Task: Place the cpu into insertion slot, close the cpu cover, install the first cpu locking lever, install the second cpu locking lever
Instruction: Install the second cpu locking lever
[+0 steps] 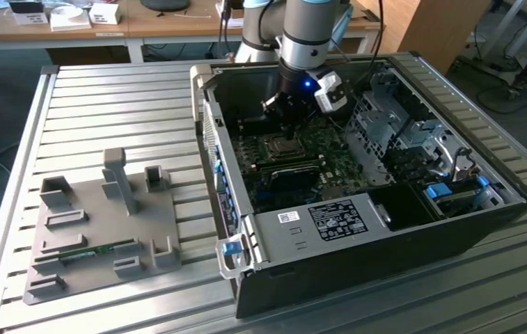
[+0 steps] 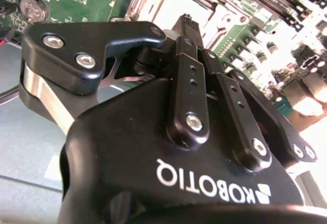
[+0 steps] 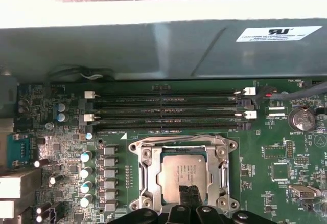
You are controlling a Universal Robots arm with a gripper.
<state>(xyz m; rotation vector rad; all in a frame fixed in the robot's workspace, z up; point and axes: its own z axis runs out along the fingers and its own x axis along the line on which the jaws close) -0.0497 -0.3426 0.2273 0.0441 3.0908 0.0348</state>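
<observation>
The flat square silvery-grey cpu [image 3: 183,175] is seen in the first wrist view seated within the metal-rimmed square insertion slot [image 3: 144,177], framed by the thin silver cpu cover [image 3: 223,169]. In the exterior view, the open black computer case [image 1: 356,271] is shown around that slot. The black gripper [image 3: 188,193] is closed on nothing, its fingertips pressed together at the chip's edge.

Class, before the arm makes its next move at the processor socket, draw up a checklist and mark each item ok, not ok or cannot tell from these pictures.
1. The cpu sits square in the insertion slot: ok.
2. The cpu cover lies down around the chip: ok, as far as the first wrist view shows.
3. Locking levers latched: cannot tell.
4. The gripper is over the cpu's near edge, fingers together, nothing seen between them: ok.
5. The gripper is apart from the memory slots: ok.
</observation>
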